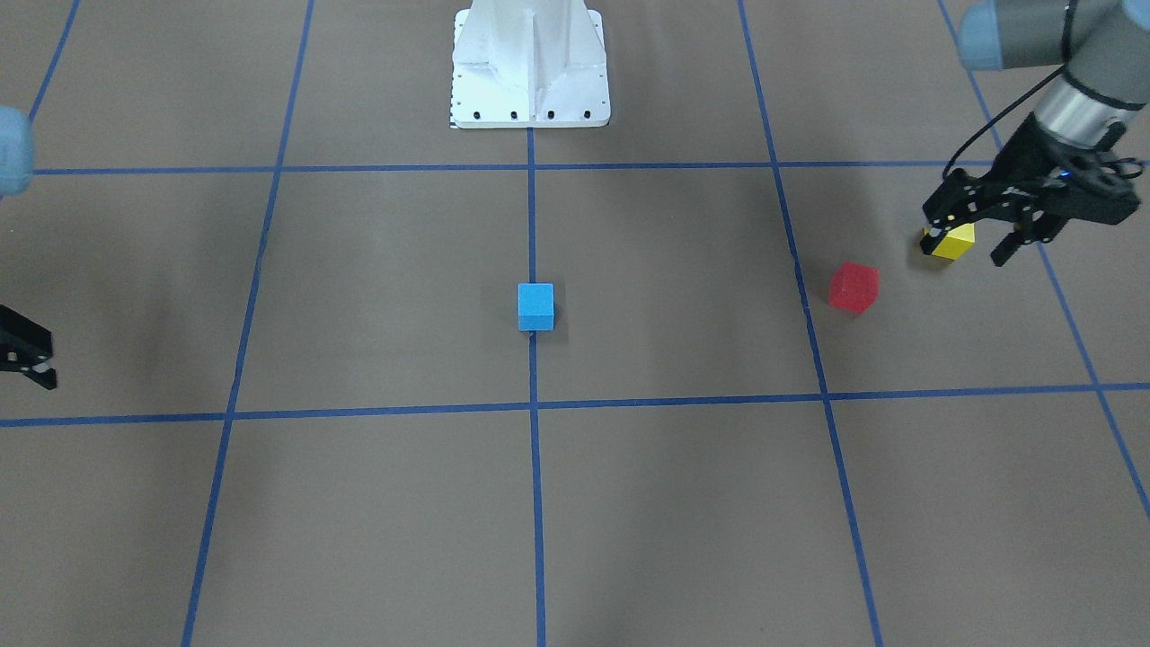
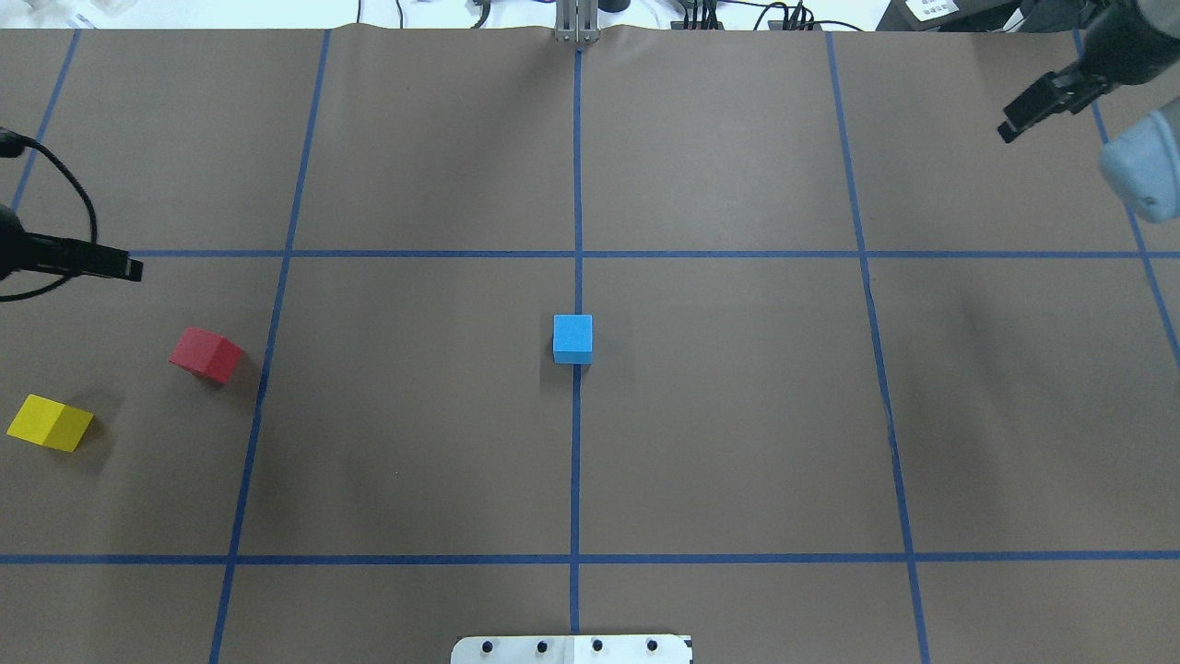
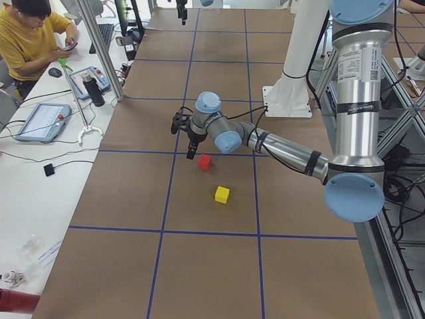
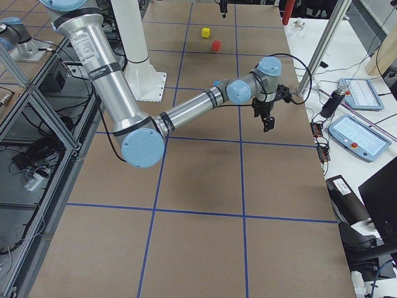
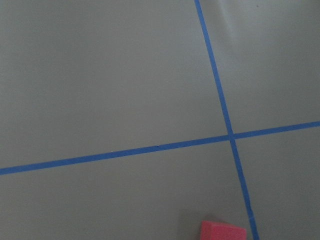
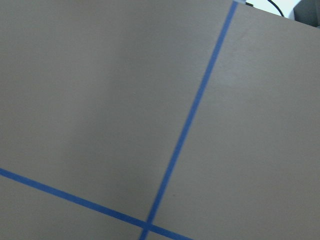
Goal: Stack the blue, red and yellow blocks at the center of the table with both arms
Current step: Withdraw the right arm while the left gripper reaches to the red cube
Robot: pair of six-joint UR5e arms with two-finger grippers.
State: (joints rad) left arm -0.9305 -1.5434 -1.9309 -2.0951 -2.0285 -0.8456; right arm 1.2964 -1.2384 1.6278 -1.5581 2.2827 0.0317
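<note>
A: Front-facing view first?
B: Blue block [image 1: 535, 306] alone at the centre, sitting on the tape line [image 1: 533, 225]. Red block [image 1: 853, 287] off to the right, turned askew to the grid. Left gripper [image 1: 967, 250] farther right, jaws spread wide, nothing held. Yellow block [image 1: 958, 241] seemingly framed between the fingers, likely a trick of this angle. Right gripper [image 1: 27, 355] cut off at the left edge, opening impossible to tell

A: Overhead?
B: Settles it. Yellow block flat on the table near the left edge, red block a little farther and to its right, both apart from the one gripper finger poking in beyond them. Right gripper in the far right corner, well away

A: Side views?
B: From the left end: left gripper hanging just beyond the red block, not over it. From the right end: right gripper near, over bare brown paper [image 4: 198, 180], jaws unreadable

A: Wrist cameras?
B: Left: only a corner of the red block at the bottom edge, beside a tape crossing [image 5: 230, 134]. Right: tape and paper, plus a cable and something dark in the top right corner

A: Advice for the pick?
B: Red next, probably. Centre it in the left wrist view, turn the wrist to match its skew, descend straight, close on flat faces, steer clear of yellow
</note>
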